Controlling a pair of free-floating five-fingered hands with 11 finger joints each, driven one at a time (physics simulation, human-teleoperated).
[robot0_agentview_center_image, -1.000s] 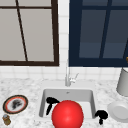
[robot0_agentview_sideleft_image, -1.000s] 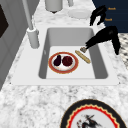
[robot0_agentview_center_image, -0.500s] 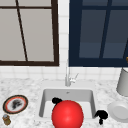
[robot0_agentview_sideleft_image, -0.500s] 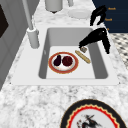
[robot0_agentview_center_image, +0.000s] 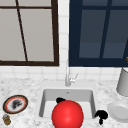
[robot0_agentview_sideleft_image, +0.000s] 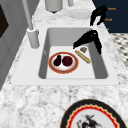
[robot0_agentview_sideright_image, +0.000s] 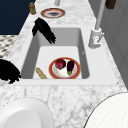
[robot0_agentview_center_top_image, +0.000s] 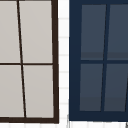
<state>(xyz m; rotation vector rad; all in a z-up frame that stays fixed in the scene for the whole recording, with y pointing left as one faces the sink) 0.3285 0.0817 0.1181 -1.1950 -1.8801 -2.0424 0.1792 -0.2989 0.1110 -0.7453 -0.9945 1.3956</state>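
Note:
In the left side view my left hand (robot0_agentview_sideleft_image: 88, 40) hangs over the sink's (robot0_agentview_sideleft_image: 50, 32) right part. Its straight fingers (robot0_agentview_sideleft_image: 78, 44) slant down toward a small brown piece (robot0_agentview_sideleft_image: 83, 49) and a tan stick (robot0_agentview_sideleft_image: 82, 56) on the sink floor, with no touch that I can see. Beside these lies a red-rimmed plate (robot0_agentview_sideleft_image: 63, 62) with an eggplant (robot0_agentview_sideleft_image: 57, 60) and a dark red round food (robot0_agentview_sideleft_image: 67, 60). A big red ball (robot0_agentview_center_image: 67, 114) hides most of the left hand (robot0_agentview_center_image: 60, 100) in the front view. My right hand (robot0_agentview_center_image: 101, 115) floats relaxed by the sink's right rim, holding nothing.
The faucet (robot0_agentview_center_image: 67, 77) stands behind the sink. On the left counter lie a patterned plate (robot0_agentview_center_image: 15, 104) and a small jar (robot0_agentview_center_image: 6, 120). A white plate (robot0_agentview_center_image: 118, 111) and a grey pot (robot0_agentview_center_image: 123, 82) stand on the right counter.
The left hand has drifted lower and further in over the sink, toward the brown piece and the stick. The right hand has stayed where it was.

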